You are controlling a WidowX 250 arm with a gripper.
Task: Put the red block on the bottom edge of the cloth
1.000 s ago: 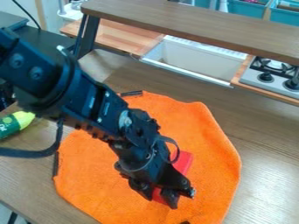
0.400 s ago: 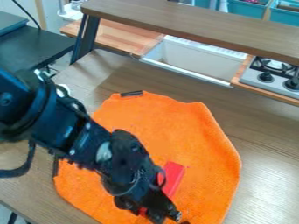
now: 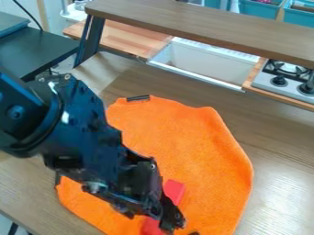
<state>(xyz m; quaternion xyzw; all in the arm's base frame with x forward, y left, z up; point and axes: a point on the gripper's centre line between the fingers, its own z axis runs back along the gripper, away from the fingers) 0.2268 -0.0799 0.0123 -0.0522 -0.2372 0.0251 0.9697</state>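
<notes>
While the red block [image 3: 174, 191] is crossed by the claw [image 3: 167, 223], long axis kinda aimed at the cloth [image 3: 196, 147]'s bottom edge, its grip can't be told.

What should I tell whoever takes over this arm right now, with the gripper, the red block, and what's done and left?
Gripper: low over the cloth, right at the block; whether it grips can't be told.
Red block: on the lower part of the orange cloth, partly covered by the gripper.
Done: block is low on the cloth; whether it reaches the bottom edge can't be told.
Left: probably check the edge placement, then move the arm clear.
</notes>
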